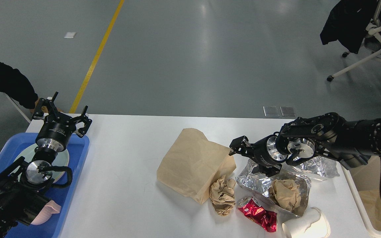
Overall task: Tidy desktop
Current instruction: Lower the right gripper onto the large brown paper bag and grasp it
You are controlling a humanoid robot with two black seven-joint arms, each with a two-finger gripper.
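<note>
The white desktop [127, 148] carries a heap of litter at its right. A flat brown paper bag [190, 162] lies there with a crumpled brown paper ball [223, 195] at its near corner. Beside them are a crinkled foil sheet [258, 180] holding another paper wad [284, 193], a crushed red can [258, 215] and a white paper cup [306, 226] on its side. My right gripper [251, 158] hovers open and empty above the foil's far edge, just right of the bag. My left gripper [63, 114] stands open over the far end of the blue tray [78, 185].
The blue tray holds a pale plate [62, 158] and a pink item [50, 210]. More foil [321, 165] lies by the right edge. A cream bin [375, 201] with brown paper inside stands off the table's right. A person's dark sleeve [5, 82] is at far left.
</note>
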